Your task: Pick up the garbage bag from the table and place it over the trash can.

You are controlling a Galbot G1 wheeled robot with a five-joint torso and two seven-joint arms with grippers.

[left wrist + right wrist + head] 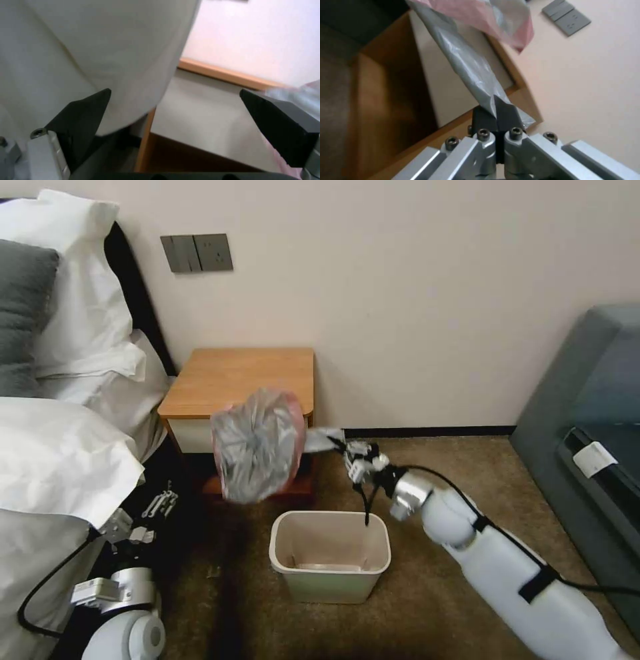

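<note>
The bag [257, 445] is held in the air by the right hand [341, 443], clamped shut on one corner, above and behind the bin [330, 557], in front of the worktop [240, 380], while the left hand [150, 510] is parked wide open, left of the bin beside the bed [60, 467].

White arm shells [520, 587] — black cables; silver wrists; black fingertips [83, 117]; hex screws [483, 131].
</note>
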